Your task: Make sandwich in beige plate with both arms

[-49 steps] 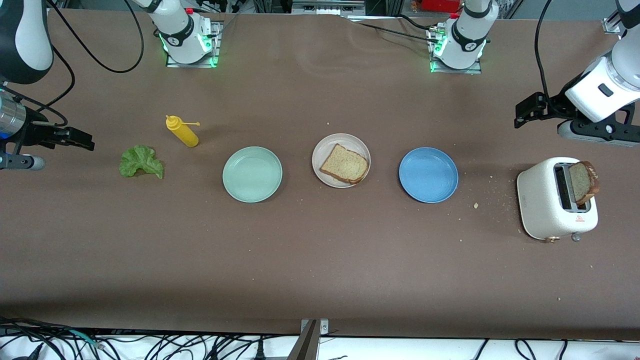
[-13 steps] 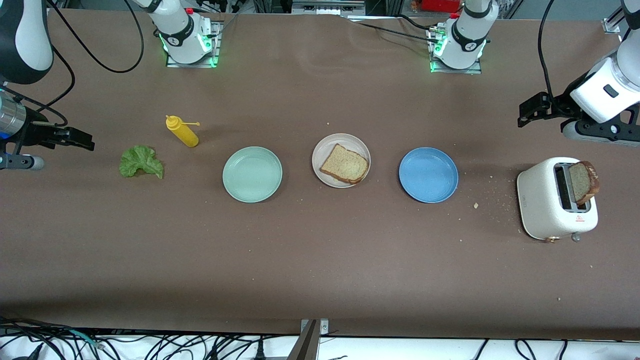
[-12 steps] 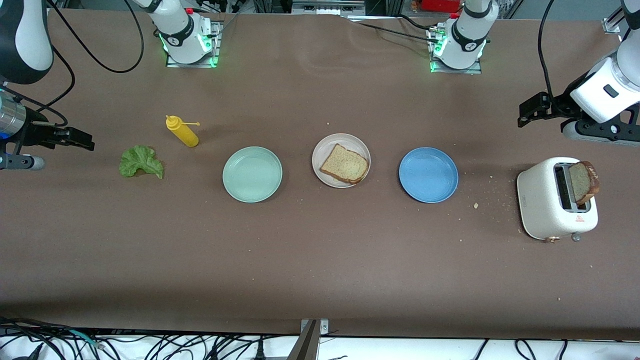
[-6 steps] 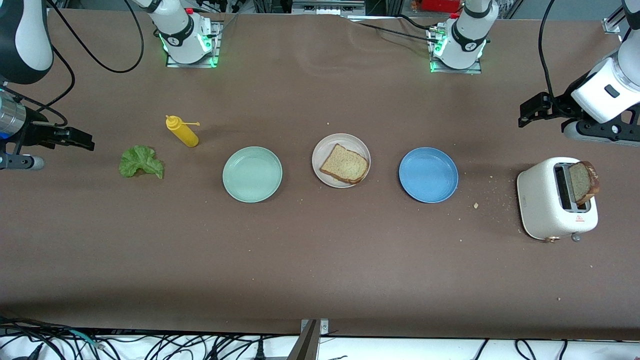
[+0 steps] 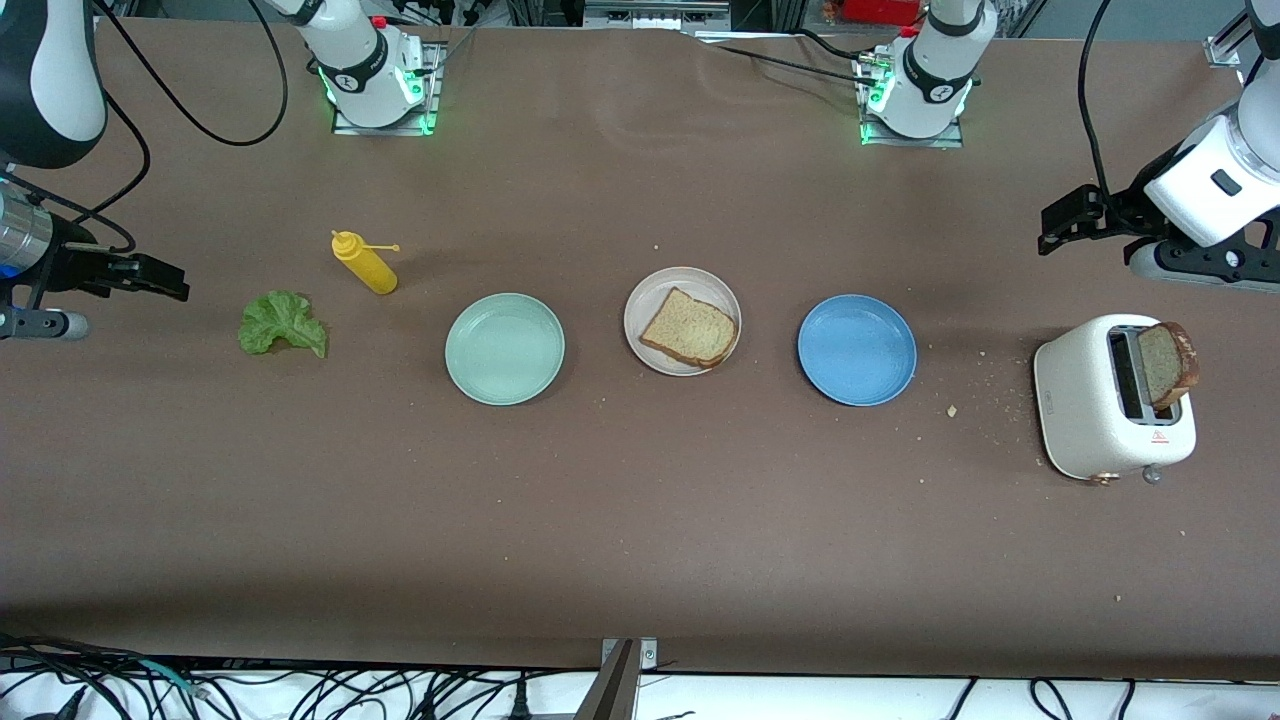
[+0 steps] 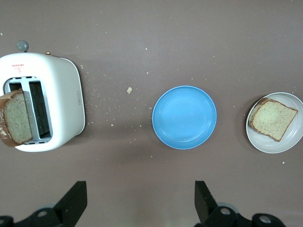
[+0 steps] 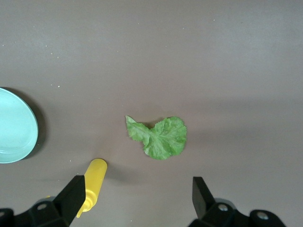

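Note:
The beige plate [image 5: 682, 320] sits mid-table with one brown bread slice [image 5: 688, 328] on it; both also show in the left wrist view, plate [image 6: 275, 144] and slice [image 6: 272, 118]. A second slice [image 5: 1165, 362] stands in the white toaster [image 5: 1095, 400], and shows in the left wrist view [image 6: 16, 124]. The green lettuce leaf [image 5: 282, 322] lies on the table toward the right arm's end, and shows in the right wrist view [image 7: 160, 136]. My left gripper [image 5: 1065, 215] is open, up in the air above the table by the toaster. My right gripper [image 5: 150, 278] is open, up in the air by the lettuce.
A mint-green plate [image 5: 505, 348] and a blue plate [image 5: 857, 349] flank the beige plate. A yellow squeeze bottle [image 5: 365, 263] stands beside the lettuce, farther from the front camera. Crumbs lie around the toaster.
The left gripper has stayed almost in place. The right arm and the objects have not moved.

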